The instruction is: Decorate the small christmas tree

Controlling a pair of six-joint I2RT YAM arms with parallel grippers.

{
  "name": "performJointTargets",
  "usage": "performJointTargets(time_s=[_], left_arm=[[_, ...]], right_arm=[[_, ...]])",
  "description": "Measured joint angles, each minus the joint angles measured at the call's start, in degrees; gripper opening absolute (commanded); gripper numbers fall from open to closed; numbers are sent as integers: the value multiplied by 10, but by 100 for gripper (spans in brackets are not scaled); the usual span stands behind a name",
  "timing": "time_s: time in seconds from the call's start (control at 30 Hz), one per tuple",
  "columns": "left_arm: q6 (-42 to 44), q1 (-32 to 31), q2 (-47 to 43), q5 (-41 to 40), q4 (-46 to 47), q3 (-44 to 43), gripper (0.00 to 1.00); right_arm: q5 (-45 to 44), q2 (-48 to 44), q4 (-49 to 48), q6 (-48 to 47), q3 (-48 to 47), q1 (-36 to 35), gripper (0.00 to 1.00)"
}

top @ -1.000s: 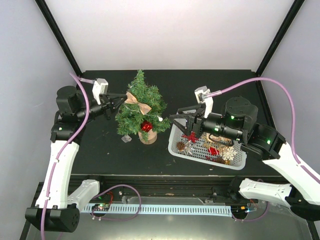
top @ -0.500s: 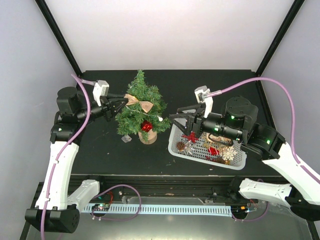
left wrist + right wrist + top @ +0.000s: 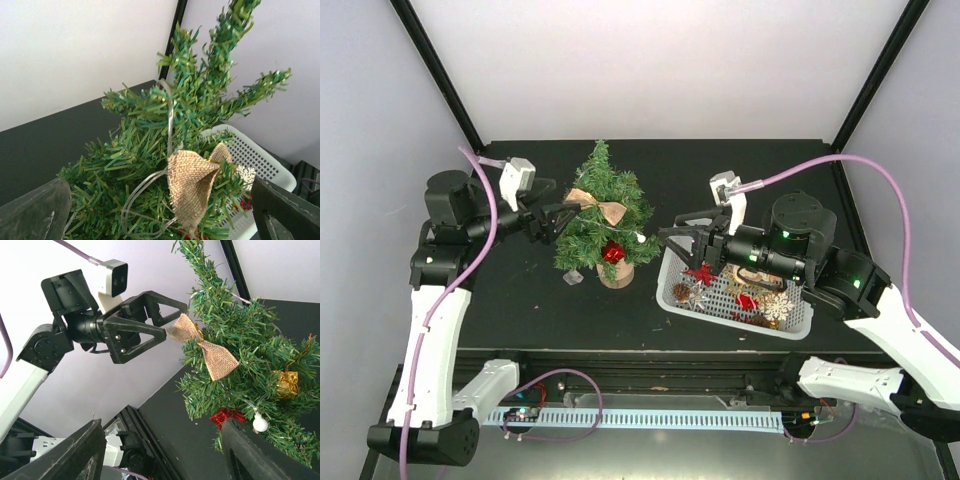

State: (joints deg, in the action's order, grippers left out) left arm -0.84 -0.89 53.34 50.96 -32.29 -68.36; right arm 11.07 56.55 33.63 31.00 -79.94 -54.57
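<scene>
The small christmas tree (image 3: pixel 605 215) stands on its tan stump (image 3: pixel 616 276) mid-table. A burlap bow (image 3: pixel 598 207) hangs on its upper left branches, with a red gift ornament (image 3: pixel 613 252) lower down. My left gripper (image 3: pixel 556 220) is open just left of the bow, its jaws wide on either side and off it. The left wrist view shows the bow (image 3: pixel 192 185) resting on the needles between my spread fingers (image 3: pixel 35 210). My right gripper (image 3: pixel 670 238) hovers open and empty right of the tree, above the basket's left end.
A white perforated basket (image 3: pixel 672 292) right of the tree holds several ornaments: red, gold and white snowflake shapes. A small clear piece (image 3: pixel 574 276) lies by the stump. The tree also carries a gold gift (image 3: pixel 284 382) and a white bulb (image 3: pixel 259 423).
My left gripper has opened and let go of the burlap bow, then drawn back slightly left. The bow stays on the tree. The right arm has not moved.
</scene>
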Motion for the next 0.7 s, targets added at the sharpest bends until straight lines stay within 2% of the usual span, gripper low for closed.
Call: performJointTargets(time_s=[0.27,0.4,0.57,0.7], left_arm=[[14,5,-4,-30,-43,-47,99],[18,30,-10,-39,-66,-72,99],[42,67,5,-40,-132,-154,99],[81,77,55,-34,-212,-263,99]], right_arm=[[-10,-14,-1,0,7,1,65],[-57,-14,35,7,5,5,66],[-104,8,132,40,9,49,65],[-112,29,197,68,34,67,65]])
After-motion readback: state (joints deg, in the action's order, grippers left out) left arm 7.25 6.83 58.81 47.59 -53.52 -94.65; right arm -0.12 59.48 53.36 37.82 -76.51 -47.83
